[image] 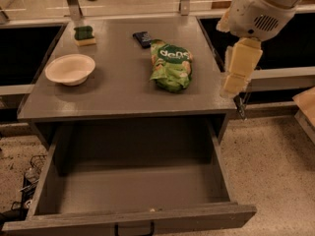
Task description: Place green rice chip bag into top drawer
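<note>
The green rice chip bag (171, 65) lies flat on the grey table top (118, 90), right of centre, with its dark green oval logo facing up. The top drawer (133, 191) is pulled wide open below the table and its inside shows nothing but the bare bottom. Its dark handle (134, 228) shows at the bottom edge. My gripper (237, 77) hangs down from the white arm (261, 9) at the table's right edge, to the right of the bag and apart from it.
A white bowl (70, 69) sits on the table's left side. A green-and-yellow sponge (84, 35) is at the back left. A small dark flat packet (143, 38) lies just behind the bag. Speckled floor lies to the right of the drawer.
</note>
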Available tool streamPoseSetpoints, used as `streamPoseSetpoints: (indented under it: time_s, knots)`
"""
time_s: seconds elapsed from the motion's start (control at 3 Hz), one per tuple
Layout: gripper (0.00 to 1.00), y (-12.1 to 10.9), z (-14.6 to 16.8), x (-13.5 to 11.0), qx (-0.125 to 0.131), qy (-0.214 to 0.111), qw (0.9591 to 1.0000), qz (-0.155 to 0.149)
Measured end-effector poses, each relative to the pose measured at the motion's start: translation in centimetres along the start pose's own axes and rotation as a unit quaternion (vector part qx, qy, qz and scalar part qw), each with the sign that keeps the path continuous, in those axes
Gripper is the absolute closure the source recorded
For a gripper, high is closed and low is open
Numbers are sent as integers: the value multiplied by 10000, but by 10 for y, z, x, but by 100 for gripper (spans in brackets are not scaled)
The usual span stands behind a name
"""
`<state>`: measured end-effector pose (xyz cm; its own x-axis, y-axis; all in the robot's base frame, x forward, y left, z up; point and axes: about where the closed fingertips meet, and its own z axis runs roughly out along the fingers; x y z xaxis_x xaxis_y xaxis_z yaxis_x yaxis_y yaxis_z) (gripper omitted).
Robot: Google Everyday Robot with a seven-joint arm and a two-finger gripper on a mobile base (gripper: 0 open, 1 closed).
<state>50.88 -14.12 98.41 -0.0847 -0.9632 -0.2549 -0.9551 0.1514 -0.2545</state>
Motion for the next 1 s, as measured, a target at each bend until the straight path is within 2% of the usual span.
streamPoseSetpoints:
  time_s: [0.33, 0.67, 1.0]
  knots:
    - [0, -10, 10, -18, -87, -94, 9999, -99]
    - [0, -19, 28, -30, -238, 51, 9997, -87]
    - [0, -20, 28, -32, -205, 27, 9997, -100]
